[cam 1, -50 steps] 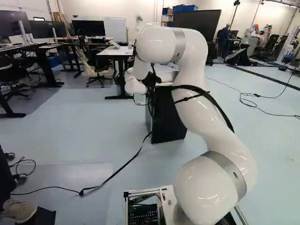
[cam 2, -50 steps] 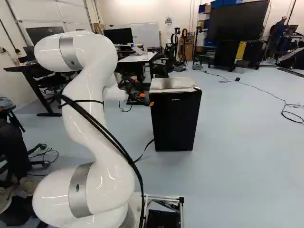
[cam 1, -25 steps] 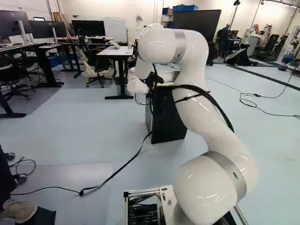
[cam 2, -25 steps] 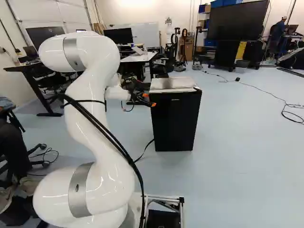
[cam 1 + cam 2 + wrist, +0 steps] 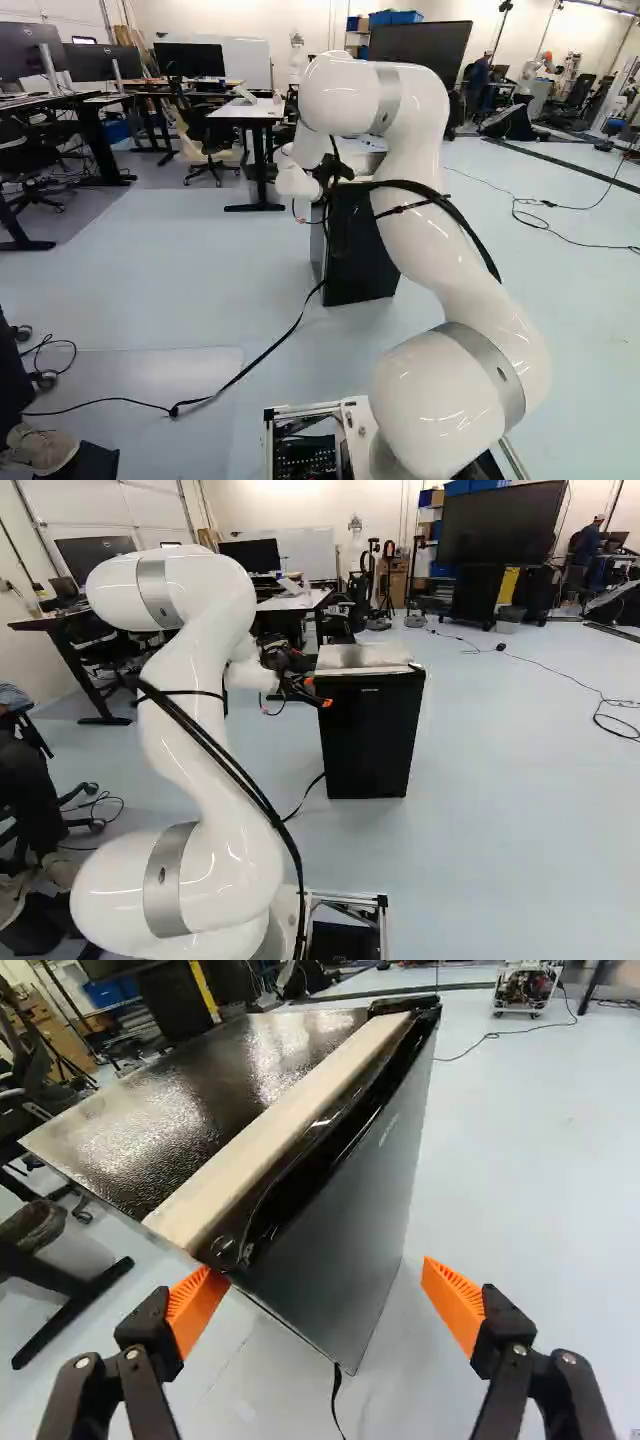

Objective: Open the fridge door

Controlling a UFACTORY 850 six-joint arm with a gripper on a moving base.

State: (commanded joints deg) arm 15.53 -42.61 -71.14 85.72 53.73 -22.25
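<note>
possibly the gripper (image 5: 318,1278), its jaws spread wide, could shove the black mini fridge (image 5: 370,735) askew by pressing the door (image 5: 335,1225) at its corner instead of hooking its edge.

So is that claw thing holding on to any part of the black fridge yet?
No, nothing is held. The gripper is open: one orange pad is at the fridge's top corner, the other stands apart from it.
</note>
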